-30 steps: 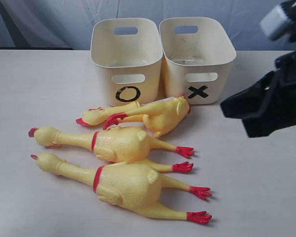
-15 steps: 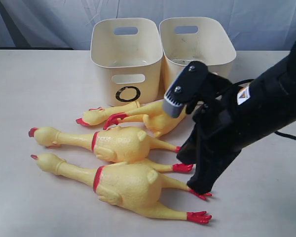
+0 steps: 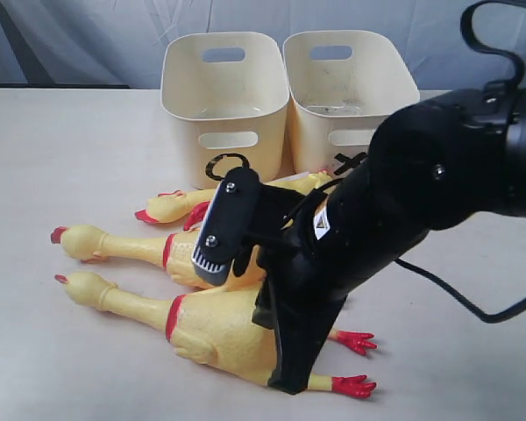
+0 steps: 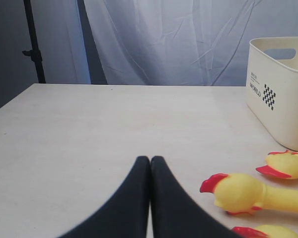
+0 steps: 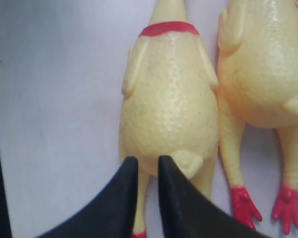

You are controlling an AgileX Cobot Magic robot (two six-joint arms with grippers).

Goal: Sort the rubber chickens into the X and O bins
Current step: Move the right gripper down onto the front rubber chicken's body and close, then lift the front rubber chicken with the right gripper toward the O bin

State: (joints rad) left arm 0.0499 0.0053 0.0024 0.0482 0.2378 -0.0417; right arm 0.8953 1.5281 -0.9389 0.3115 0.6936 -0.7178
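Two large rubber chickens lie side by side, the front one (image 3: pixel 215 329) and the one behind it (image 3: pixel 131 247). A smaller chicken (image 3: pixel 171 206) lies by the O bin (image 3: pixel 223 88); another (image 3: pixel 311 182) is mostly hidden behind my right arm. The X bin (image 3: pixel 351 79) stands beside the O bin, its mark half covered. My right gripper (image 5: pixel 144 161) hangs over the front chicken's (image 5: pixel 169 109) rump, jaws a little apart, one leg showing in the gap, holding nothing. My left gripper (image 4: pixel 150 159) is shut and empty above the table, near the chickens' heads (image 4: pixel 238 193).
My right arm (image 3: pixel 403 193) stretches from the right across the chickens and hides part of their legs and most of the X mark. A black cable (image 3: pixel 456 298) hangs from the arm at the right. A dark stand (image 4: pixel 32 44) and a pale curtain are behind the table.
My right arm has swung in from the far right and down over the chickens' rear ends. Its jaws have parted slightly. The chickens, bins and left gripper have not moved.
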